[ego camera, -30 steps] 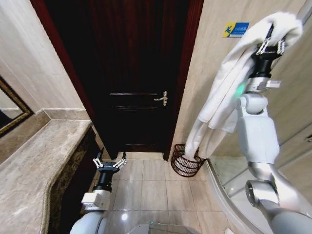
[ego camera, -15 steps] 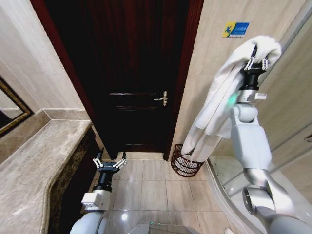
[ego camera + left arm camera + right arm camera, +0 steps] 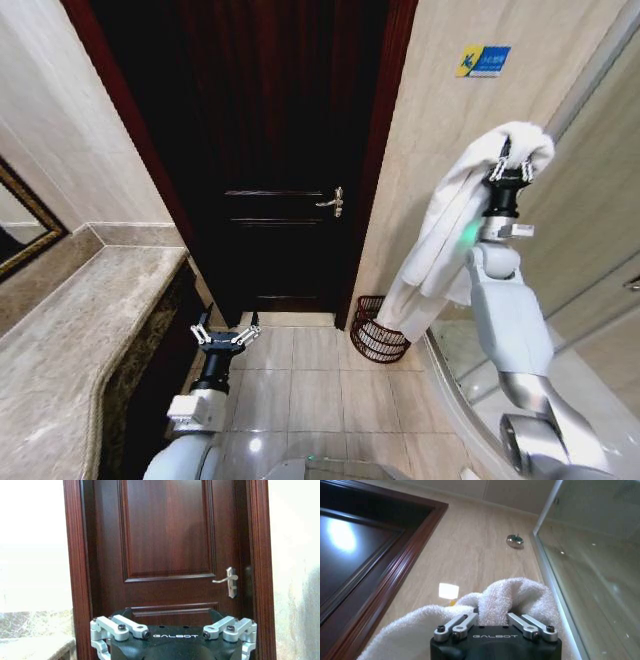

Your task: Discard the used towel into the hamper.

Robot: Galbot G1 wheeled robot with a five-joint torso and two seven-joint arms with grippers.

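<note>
Right gripper (image 3: 510, 166) clenched on white towel (image 3: 445, 225) – above hamper (image 3: 379, 330) | left gripper (image 3: 225, 335) released | tiled floor (image 3: 300, 385) – dark door (image 3: 270, 150)

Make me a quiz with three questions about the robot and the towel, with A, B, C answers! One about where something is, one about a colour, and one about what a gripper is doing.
1. Where is the hamper?
A. On the floor beside the door frame
B. On the stone counter
C. Hanging on the door handle

2. What colour is the towel?
A. Blue
B. White
C. Red

3. What is the right gripper doing?
A. Resting open on the floor
B. Pushing the door handle
C. Holding the towel up high

Answers:
1. A, the basket stands on the tiles by the dark door, under the towel's hanging end.
2. B, the cloth is white in the head view and the right wrist view.
3. C, its fingers are shut on the towel, raised above the hamper. The left gripper waits low, open.
</note>
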